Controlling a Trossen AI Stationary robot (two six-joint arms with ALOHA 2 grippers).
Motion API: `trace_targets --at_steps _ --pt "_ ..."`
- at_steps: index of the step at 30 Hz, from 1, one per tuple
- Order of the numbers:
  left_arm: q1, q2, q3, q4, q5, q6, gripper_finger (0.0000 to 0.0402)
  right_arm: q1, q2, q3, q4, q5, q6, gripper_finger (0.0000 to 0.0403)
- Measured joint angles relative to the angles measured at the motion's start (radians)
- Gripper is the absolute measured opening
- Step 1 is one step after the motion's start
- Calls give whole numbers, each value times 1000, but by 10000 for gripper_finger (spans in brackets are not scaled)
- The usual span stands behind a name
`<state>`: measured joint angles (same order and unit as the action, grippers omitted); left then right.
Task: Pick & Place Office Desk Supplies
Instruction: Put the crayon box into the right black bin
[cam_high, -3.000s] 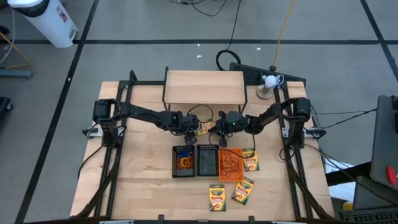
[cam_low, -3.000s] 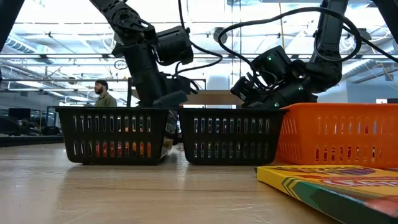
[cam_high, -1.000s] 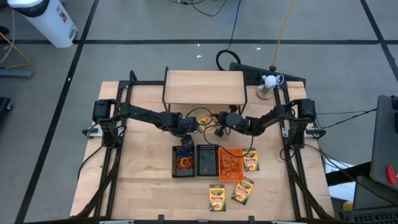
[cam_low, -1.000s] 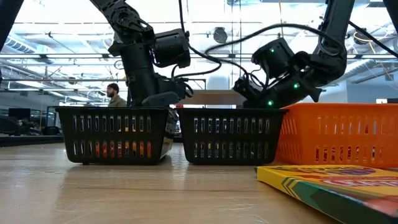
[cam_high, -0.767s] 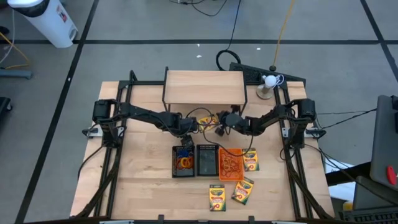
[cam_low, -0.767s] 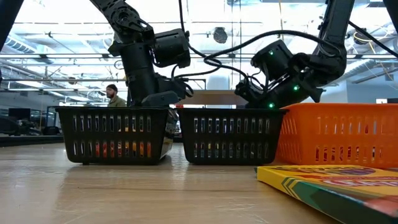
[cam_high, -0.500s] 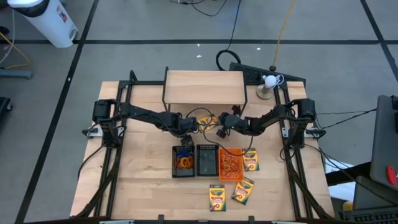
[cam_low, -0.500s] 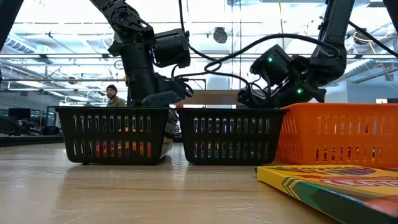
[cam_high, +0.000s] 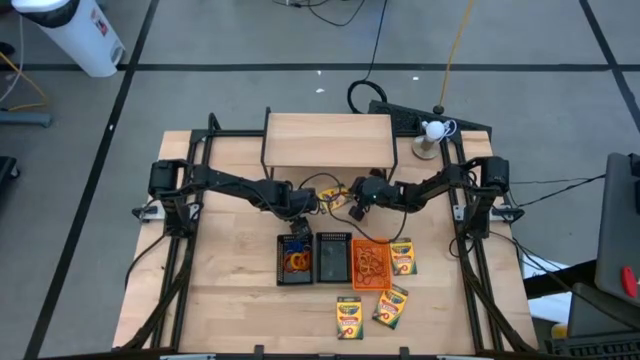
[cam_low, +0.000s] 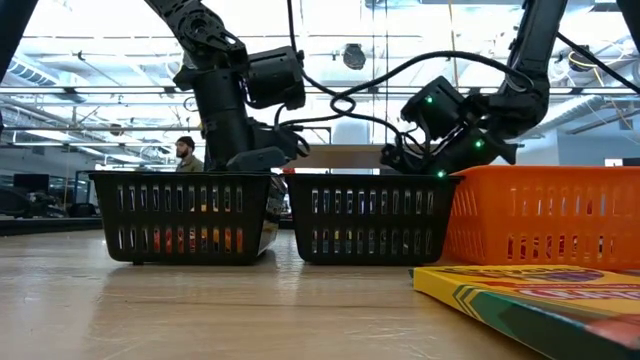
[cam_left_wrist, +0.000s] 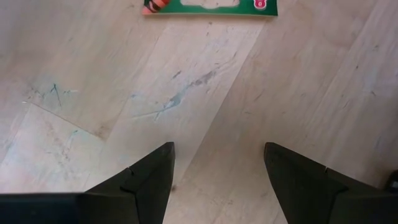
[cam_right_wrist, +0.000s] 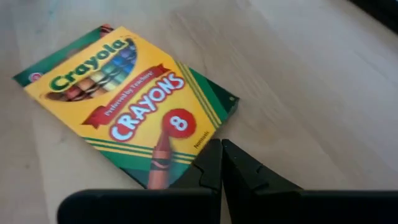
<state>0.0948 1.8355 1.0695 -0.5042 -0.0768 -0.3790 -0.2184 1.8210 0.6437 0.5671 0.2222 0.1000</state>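
High view: both my arms reach inward over the worktop (cam_high: 230, 290), meeting just in front of the wooden shelf (cam_high: 328, 140). My left claw (cam_high: 303, 208) sits behind the left black tray (cam_high: 294, 258). My right claw (cam_high: 352, 201) is just beside it, over a crayon box (cam_high: 335, 201) that lies flat between the two claws. The three trays stand in a row: left black tray with rubber bands (cam_high: 295, 262) inside, middle black tray (cam_high: 332, 258), orange tray (cam_high: 371, 263) also holding bands. One crayon box (cam_high: 402, 256) lies against the orange tray's right side; two more boxes (cam_high: 349, 317) lie nearer the front edge. A white ball on a stand (cam_high: 433, 131) is at the rear right corner.

Low view: the three trays fill the middle ground, arms above and behind them; a crayon box (cam_low: 540, 290) lies in the foreground. A person (cam_low: 186, 153) stands far back in the room.

Left wrist view: my fingers (cam_left_wrist: 149, 177) are spread apart over bare wood, holding nothing; a box edge (cam_left_wrist: 210, 7) shows beyond.

Right wrist view: my fingers (cam_right_wrist: 211, 165) are pressed together, tips at the near edge of the crayon box (cam_right_wrist: 124, 99); I cannot tell whether they touch it.
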Motion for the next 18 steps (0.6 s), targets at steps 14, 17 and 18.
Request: trace_targets --at_steps 14,17,18 --pt "3 0 1 -34 -137 8 250 1 4 -2 46 -161 -60 0" --pt "13 0 1 -39 -190 9 250 2 5 -2 52 -182 -60 0" --pt "16 0 1 -35 -193 11 250 2 5 -2 53 -183 -60 0"
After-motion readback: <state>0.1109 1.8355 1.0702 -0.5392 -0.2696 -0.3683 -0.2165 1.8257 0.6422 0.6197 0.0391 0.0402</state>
